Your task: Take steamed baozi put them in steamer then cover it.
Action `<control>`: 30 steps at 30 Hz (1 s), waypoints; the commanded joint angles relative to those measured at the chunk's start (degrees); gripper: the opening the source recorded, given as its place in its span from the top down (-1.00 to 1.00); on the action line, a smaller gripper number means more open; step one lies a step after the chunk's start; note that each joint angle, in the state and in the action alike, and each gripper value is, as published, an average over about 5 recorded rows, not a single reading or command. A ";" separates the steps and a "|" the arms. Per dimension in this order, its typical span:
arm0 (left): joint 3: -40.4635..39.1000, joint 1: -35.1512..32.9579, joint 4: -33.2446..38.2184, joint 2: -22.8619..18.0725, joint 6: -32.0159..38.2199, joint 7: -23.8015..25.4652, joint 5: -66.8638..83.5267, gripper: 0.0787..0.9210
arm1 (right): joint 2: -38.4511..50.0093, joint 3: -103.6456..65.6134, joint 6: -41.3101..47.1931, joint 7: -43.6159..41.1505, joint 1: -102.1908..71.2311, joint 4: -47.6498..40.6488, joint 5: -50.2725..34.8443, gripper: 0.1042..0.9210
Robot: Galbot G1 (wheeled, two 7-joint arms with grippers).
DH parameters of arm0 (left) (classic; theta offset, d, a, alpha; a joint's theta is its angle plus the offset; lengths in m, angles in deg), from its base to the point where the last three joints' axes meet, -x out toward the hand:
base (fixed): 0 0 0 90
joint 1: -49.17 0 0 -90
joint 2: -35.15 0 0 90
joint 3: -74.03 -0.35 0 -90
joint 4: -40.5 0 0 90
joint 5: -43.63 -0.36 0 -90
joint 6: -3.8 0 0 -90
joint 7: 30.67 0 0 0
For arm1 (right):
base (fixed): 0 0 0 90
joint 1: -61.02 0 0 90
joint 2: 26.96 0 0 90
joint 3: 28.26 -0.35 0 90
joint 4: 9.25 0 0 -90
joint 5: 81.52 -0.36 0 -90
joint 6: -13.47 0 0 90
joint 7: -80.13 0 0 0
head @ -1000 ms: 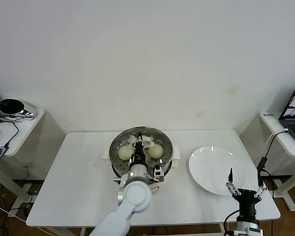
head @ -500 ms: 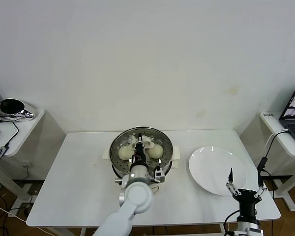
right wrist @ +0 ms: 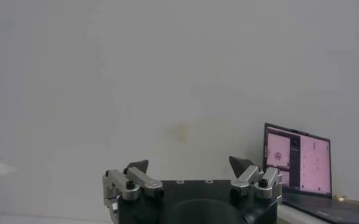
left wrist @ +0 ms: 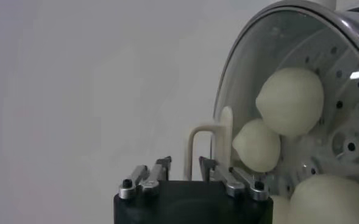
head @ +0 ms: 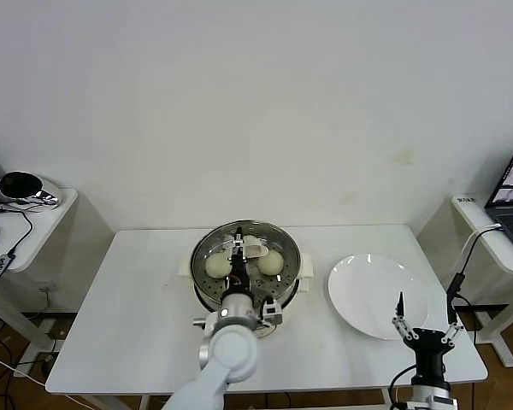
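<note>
Table (head: 137, 325): white, flat, matte; carries steamer and plate, well apart from the side desks.
Steamer (head: 207, 295): round, shiny stainless steel on a cream base, at table centre; perforated tray visible through the lid.
Cover (left wrist: 247, 55): clear glass dome with metal rim, already seated on the steamer; covering looks done or nearly so.
Plate (head: 359, 299): white, round, glossy, bare; just right of the steamer, no buns left on it.
Steamed baozi (left wrist: 289, 100): smooth, creamy-white, rounded; inside the steamer under the glass. Two plain in the head view, three at least partly seen from the left wrist; fourth not confirmed.
Cover handle (left wrist: 208, 146): cream, oblong loop, standing up from the lid.
Left gripper (left wrist: 192, 176): over the steamer's near side, fingers spread either side of the handle, not pinching it; released, by the look of it.
Right gripper (head: 426, 322): parked at the table's near right edge, fingers splayed wide, empty.
Left to do: probably only withdrawing the left arm.
</note>
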 commanded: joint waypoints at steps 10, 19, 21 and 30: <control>17.21 -32.13 31.05 11.44 13.98 -23.19 52.49 -0.75 | 2.88 0.89 -0.12 -0.30 -0.99 0.54 -1.45 -0.76; 35.82 -46.79 29.19 9.11 31.14 -33.04 91.77 -0.77 | 4.45 2.27 0.82 -2.55 -2.25 0.85 -2.13 -0.76; 36.16 -49.19 28.01 8.99 34.33 -33.24 92.79 -0.77 | 5.28 2.54 1.38 -3.72 -3.40 1.44 -2.99 -0.76; 34.25 -52.57 18.70 7.14 43.53 -32.09 93.65 -0.77 | 7.25 3.92 3.09 -5.78 -7.80 1.92 -5.41 -0.76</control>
